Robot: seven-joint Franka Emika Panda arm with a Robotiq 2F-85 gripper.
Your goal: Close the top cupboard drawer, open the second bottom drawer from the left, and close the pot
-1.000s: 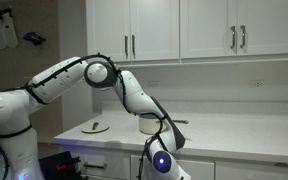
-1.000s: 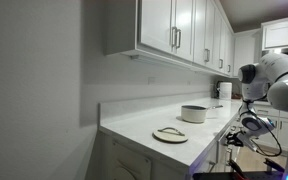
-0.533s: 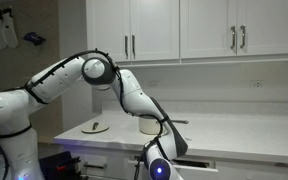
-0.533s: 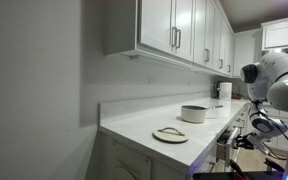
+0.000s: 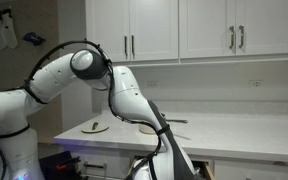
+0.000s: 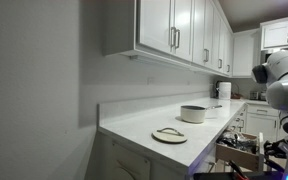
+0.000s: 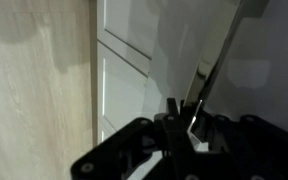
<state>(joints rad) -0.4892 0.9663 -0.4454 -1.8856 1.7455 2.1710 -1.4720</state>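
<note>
In the wrist view my gripper (image 7: 189,128) is shut on the silver bar handle (image 7: 216,58) of a white drawer front (image 7: 122,85). In an exterior view the second bottom drawer (image 6: 239,152) stands pulled out below the counter, showing its light wood interior. The cream pot (image 6: 194,113) sits open on the counter. Its round lid (image 6: 170,134) lies flat beside it and also shows in an exterior view (image 5: 96,127). My arm (image 5: 134,100) hides most of the pot there. The tall white top cupboard doors (image 5: 134,30) are all shut in both exterior views.
The white counter (image 5: 234,135) runs along the wall under the cupboards (image 6: 174,35). A light wood floor (image 7: 34,90) fills the left of the wrist view. The robot base (image 5: 9,125) stands by the counter's end.
My arm has drawn back from the cabinets. The drawer has slid further out, now showing its wood interior.
</note>
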